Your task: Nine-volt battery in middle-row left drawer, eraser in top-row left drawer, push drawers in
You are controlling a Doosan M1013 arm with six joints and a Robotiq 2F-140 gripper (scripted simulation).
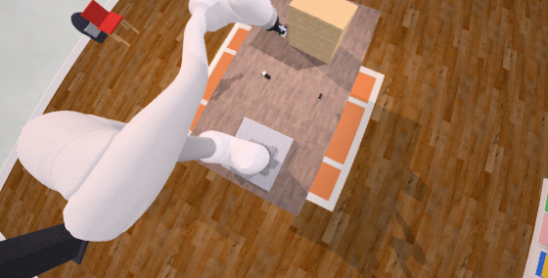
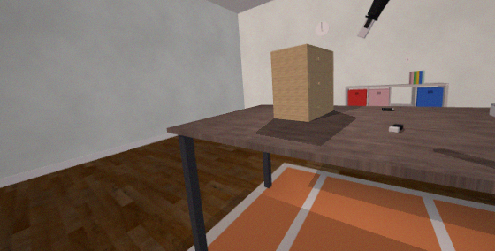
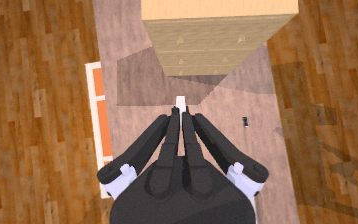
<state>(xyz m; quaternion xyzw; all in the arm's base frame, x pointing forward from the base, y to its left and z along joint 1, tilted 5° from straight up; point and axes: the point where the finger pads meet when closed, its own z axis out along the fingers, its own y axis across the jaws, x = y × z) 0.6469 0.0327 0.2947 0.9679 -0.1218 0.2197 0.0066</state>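
Note:
The small wooden chest (image 1: 320,18) stands at the far end of the table, and it also shows in the side view (image 2: 302,82) and the wrist view (image 3: 219,42). Its drawers all look pushed in. A small white-and-black block (image 1: 264,73) (image 2: 396,127), likely the eraser, lies on the table in front of the chest. A small dark piece (image 1: 319,96) (image 3: 245,121), likely the battery, lies further right. My gripper (image 1: 282,30) (image 2: 365,31) (image 3: 180,102) is shut and empty. It hangs tilted, high above the table, before the chest's front.
The arm's base stands on a grey plate (image 1: 261,152) at the table's near end. An orange-and-white mat (image 1: 348,130) lies under the table. A low shelf with coloured bins (image 2: 398,95) stands by the far wall.

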